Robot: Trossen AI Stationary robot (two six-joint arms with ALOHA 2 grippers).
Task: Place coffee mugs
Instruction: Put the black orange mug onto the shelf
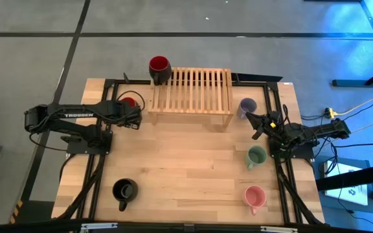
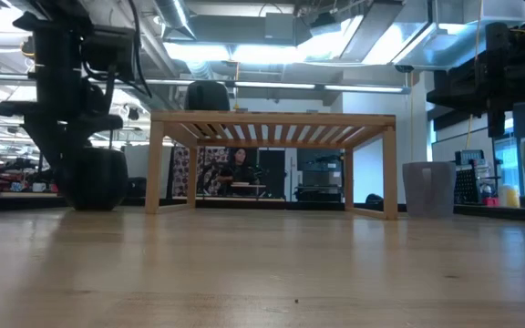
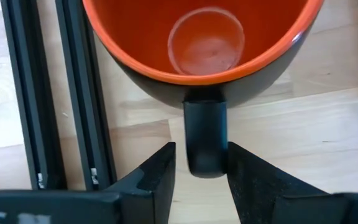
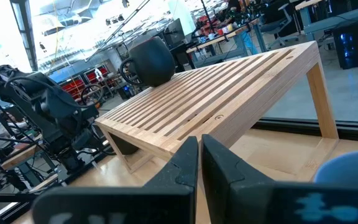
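Red-orange mug (image 3: 197,37), dark outside, dark handle, glossy interior

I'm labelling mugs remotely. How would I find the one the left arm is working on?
Start at the slatted wooden rack. Off its left end, the left pincer straddles the handle of the red-orange mug. Unlike the dark red mug on the rack, it stands on the table.

robotics lab or workshop. exposed ceiling ducts (image 2: 244,68) and strip lights overhead, benches crowded with gear (image 4: 247,28), a person seated at a desk (image 2: 238,170) behind the wooden table (image 1: 193,181), black metal framing (image 1: 264,81), grey concrete floor (image 1: 31,58).
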